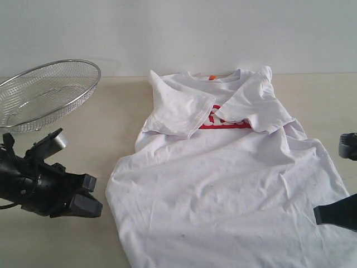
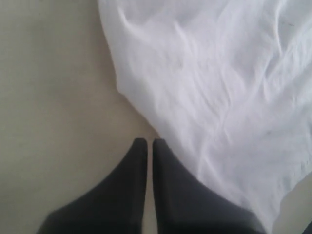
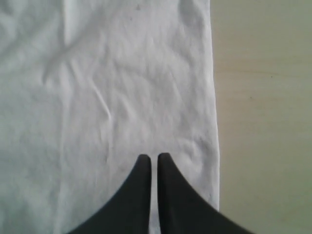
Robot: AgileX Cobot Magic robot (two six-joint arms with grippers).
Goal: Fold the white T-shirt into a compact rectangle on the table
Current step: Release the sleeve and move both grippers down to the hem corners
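The white T-shirt (image 1: 223, 190) lies spread on the table (image 1: 111, 128), collar at the far side. Both sleeves are folded in over the chest, so only part of the red lettering (image 1: 228, 121) shows. A small orange neck tag (image 1: 212, 77) sits at the collar. My left gripper (image 1: 89, 195) hovers over bare table just left of the shirt's lower left edge (image 2: 141, 109), shut and holding nothing (image 2: 146, 142). My right gripper (image 1: 323, 215) is over the shirt's lower right part, near its straight side edge (image 3: 213, 122), shut with no cloth between its fingers (image 3: 151, 157).
A silver wire-mesh basket (image 1: 44, 95) stands at the back left of the table. A pale wall runs behind the table's far edge. Bare tabletop shows left of the shirt (image 2: 48, 97) and right of it (image 3: 263, 122).
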